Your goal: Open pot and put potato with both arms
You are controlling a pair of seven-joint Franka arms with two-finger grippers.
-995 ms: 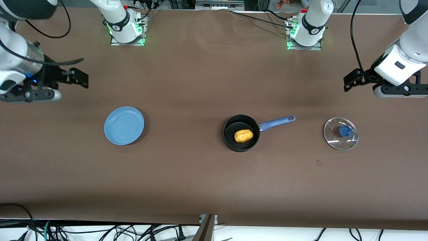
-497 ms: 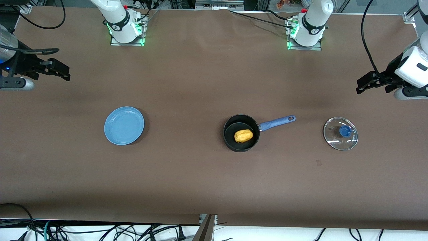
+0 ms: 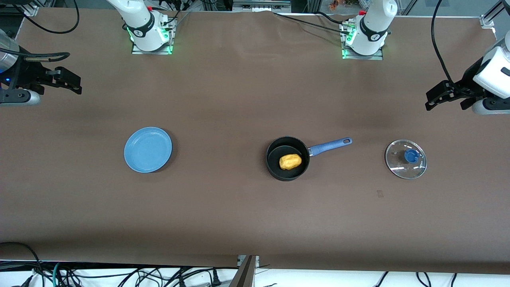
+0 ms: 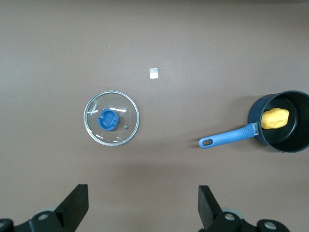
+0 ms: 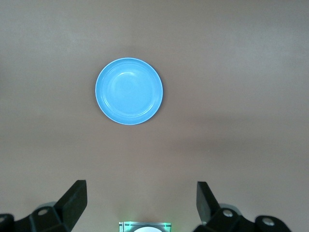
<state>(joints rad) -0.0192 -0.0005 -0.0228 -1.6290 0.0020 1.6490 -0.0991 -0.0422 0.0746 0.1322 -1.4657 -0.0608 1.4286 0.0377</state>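
Note:
The black pot (image 3: pixel 275 153) stands uncovered near the table's middle, its blue handle (image 3: pixel 330 145) pointing toward the left arm's end. The yellow-orange potato (image 3: pixel 290 161) lies inside it. The glass lid (image 3: pixel 405 159) with its blue knob lies flat on the table beside the pot, toward the left arm's end. My left gripper (image 3: pixel 434 97) hangs open and empty over bare table at that end, apart from the lid. My right gripper (image 3: pixel 73 81) hangs open and empty over the right arm's end. The left wrist view shows the lid (image 4: pixel 111 124), pot (image 4: pixel 289 140) and potato (image 4: pixel 275 118) past the left gripper (image 4: pixel 143 203).
A flat blue plate (image 3: pixel 148 149) lies bare toward the right arm's end, also in the right wrist view as the plate (image 5: pixel 129 91) past the right gripper (image 5: pixel 141 200). A small paper tag (image 3: pixel 380 193) lies nearer the front camera than the lid. Cables hang off the table's front edge.
Both arms have drawn back toward their own ends of the table, mostly in the first half second. Pot, potato, lid and plate have not moved.

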